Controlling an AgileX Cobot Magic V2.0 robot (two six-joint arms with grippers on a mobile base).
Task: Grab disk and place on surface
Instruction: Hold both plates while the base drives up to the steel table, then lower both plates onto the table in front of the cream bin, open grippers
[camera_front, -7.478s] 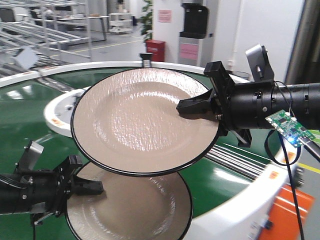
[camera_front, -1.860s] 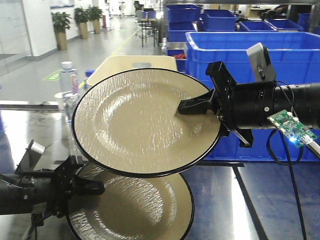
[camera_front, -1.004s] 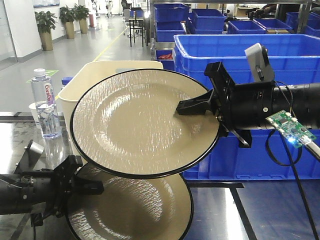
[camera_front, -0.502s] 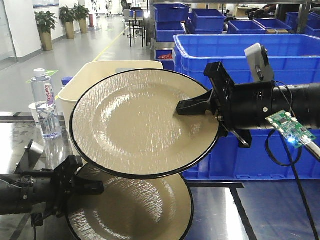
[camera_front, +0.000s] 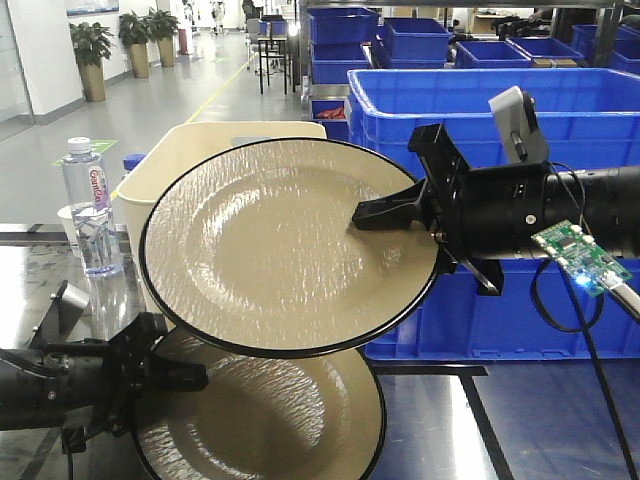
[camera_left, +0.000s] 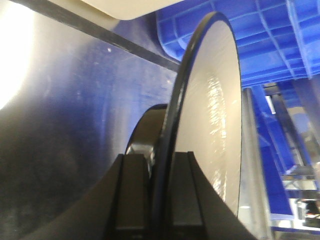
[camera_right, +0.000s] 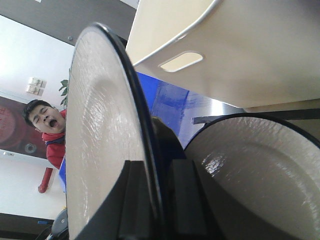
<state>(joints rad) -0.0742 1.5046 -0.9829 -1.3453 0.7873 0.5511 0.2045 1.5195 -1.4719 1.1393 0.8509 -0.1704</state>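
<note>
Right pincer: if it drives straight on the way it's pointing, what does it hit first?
The right pincer is shut on the upper plate, so the plate's far rim leads. First contact is probably the cream bin just beyond it. The water bottle stands further left. Depth is unclear.

We read only one text: red brand lettering on the white label of the water bottle (camera_front: 88, 205), looks like "Ganten", blurry. Wall poster (camera_front: 100, 6) and green circuit board (camera_front: 583, 258): print too small for us to read.

Wide forward front view; tight wrist views edge-on to upper disk (camera_front: 290, 245), lower disk (camera_front: 270, 415).
</note>
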